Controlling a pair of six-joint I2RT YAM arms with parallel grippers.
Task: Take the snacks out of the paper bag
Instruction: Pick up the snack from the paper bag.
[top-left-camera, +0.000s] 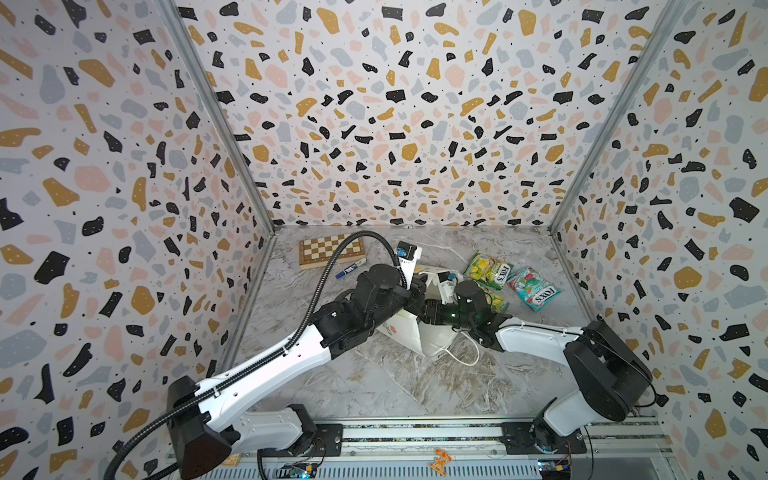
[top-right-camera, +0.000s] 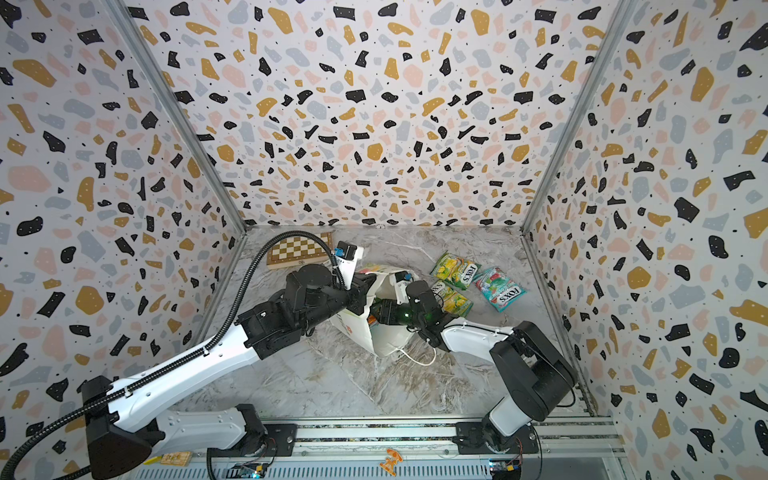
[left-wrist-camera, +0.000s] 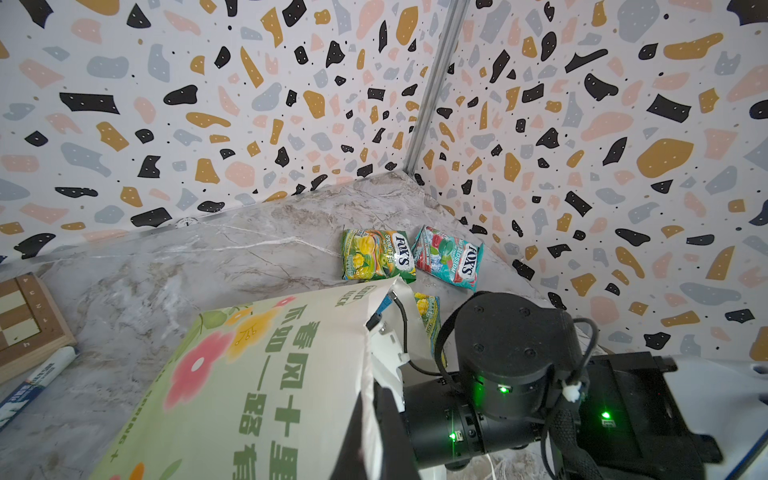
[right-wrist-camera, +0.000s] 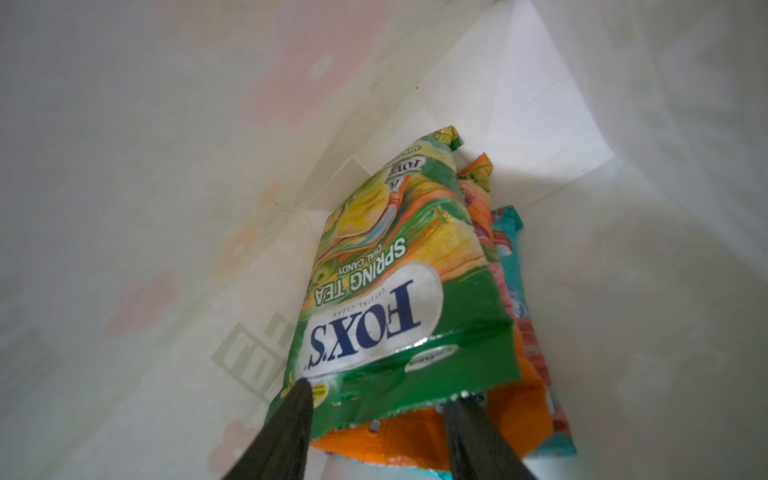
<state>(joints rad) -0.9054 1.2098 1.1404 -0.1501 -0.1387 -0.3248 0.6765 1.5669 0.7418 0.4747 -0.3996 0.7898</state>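
Both top views show the left pincer (top-left-camera: 417, 291) clamped on the paper bag (top-left-camera: 432, 345) atop the worktop (top-left-camera: 374, 386); left wrist view, three snacks (left-wrist-camera: 376, 259) out beside it; right wrist view, the right pincer (right-wrist-camera: 376, 392) parted astride a light, slippery green packet (right-wrist-camera: 374, 270) inside, crimped edge likeliest hold.

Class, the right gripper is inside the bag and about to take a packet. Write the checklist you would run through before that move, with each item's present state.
1. Bag held steady: left gripper looks shut on the paper bag at its rim. Ok.
2. Right gripper placed: inside the bag, jaws apart at the green packet near edge. Ok.
3. One packet only: orange packet lies directly behind the green. Cannot tell.
4. Bag emptied: green, orange and teal packet lie inside. Not ok.
5. Arm clear of snacks already out: right arm overlaps a removed packet on the table. Cannot tell.
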